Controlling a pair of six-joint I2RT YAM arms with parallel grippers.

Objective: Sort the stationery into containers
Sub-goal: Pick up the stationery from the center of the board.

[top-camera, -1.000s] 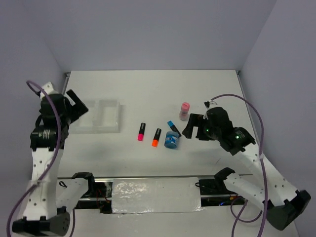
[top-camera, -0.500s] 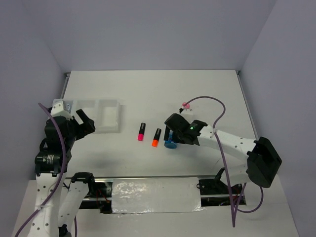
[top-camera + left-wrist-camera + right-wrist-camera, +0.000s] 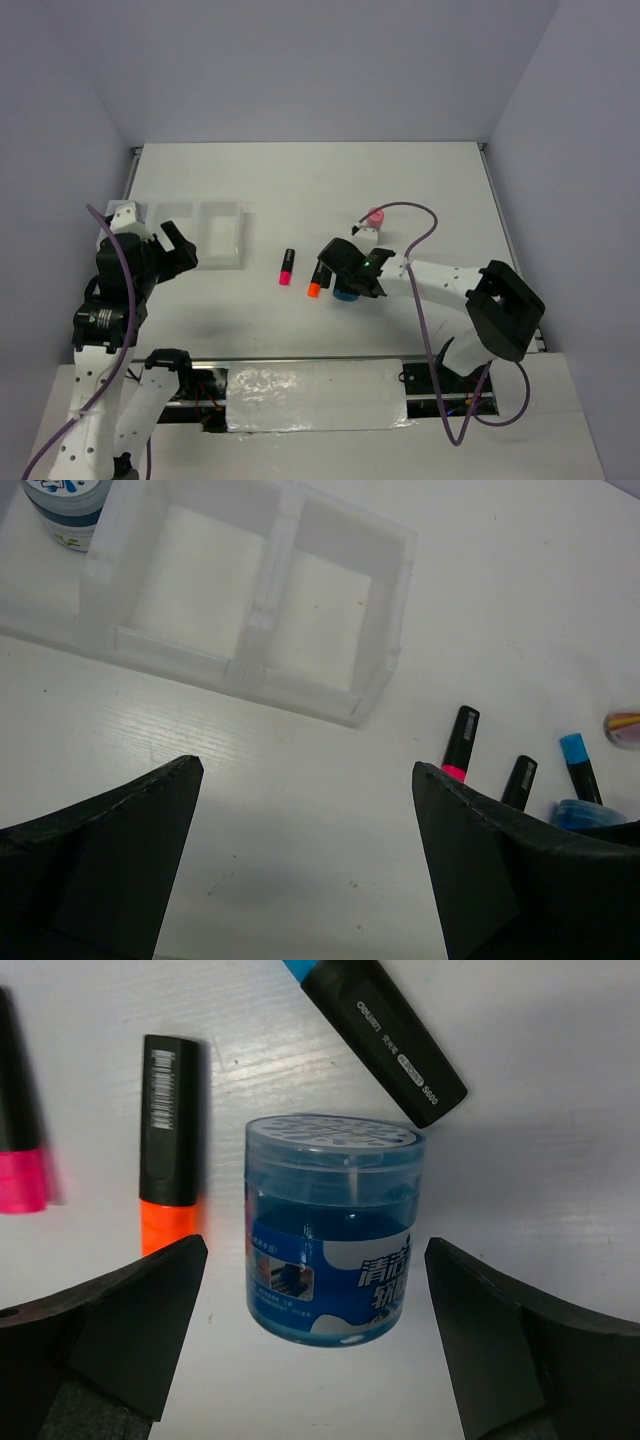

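My right gripper (image 3: pixel 315 1250) is open, with its fingers either side of a lying blue-and-white jar (image 3: pixel 333 1228) and not touching it; the jar also shows in the top view (image 3: pixel 347 294). Next to it lie the orange marker (image 3: pixel 168 1150), the pink marker (image 3: pixel 287 267) and the blue marker (image 3: pixel 380 1035). The pink-capped tube (image 3: pixel 375 217) stands behind them. My left gripper (image 3: pixel 305 770) is open and empty, in front of the white tray (image 3: pixel 265 610). A second jar (image 3: pixel 65 505) stands in the tray's left compartment; the other two compartments are empty.
The tray (image 3: pixel 215 235) sits at the left of the white table, the markers near the middle. Grey walls close in the back and both sides. A foil-covered rail (image 3: pixel 315 395) runs along the near edge.
My right arm has swung left and brought its open gripper down around the blue jar. My left gripper has pulled back from over the tray toward the near side.
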